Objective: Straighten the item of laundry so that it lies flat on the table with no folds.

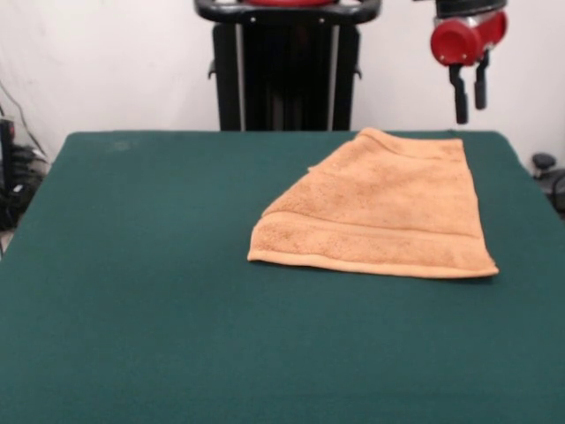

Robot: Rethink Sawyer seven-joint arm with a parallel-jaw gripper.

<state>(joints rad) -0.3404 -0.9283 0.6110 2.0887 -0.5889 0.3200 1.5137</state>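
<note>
While hanging in the air with its two black fingers (482,88) spread slightly apart and pinching nothing, the gripper (470,113) is hovering above the far right corner of the towel (380,208), well clear of the cloth. Above the fingers, the red wrist is reaching in from the top edge.

Below it, the orange-tan towel is lying on the right half of the table (132,291), toward the far edge. It is looking soft, light and limp, likely to drape and sag when lifted and to cling a little to the felt rather than slide freely. Its left side is appearing folded over on itself, giving a slanted edge and a thicker double layer. A woven band is running along the near end. A sensible hold would probably be the loose corner of that folded layer, at the towel's far left.

Around the towel, dark green felt is stretching wide. Behind the table, a black pedestal (287,71) is standing against a white wall, and some dark clutter is sitting at both sides.
</note>
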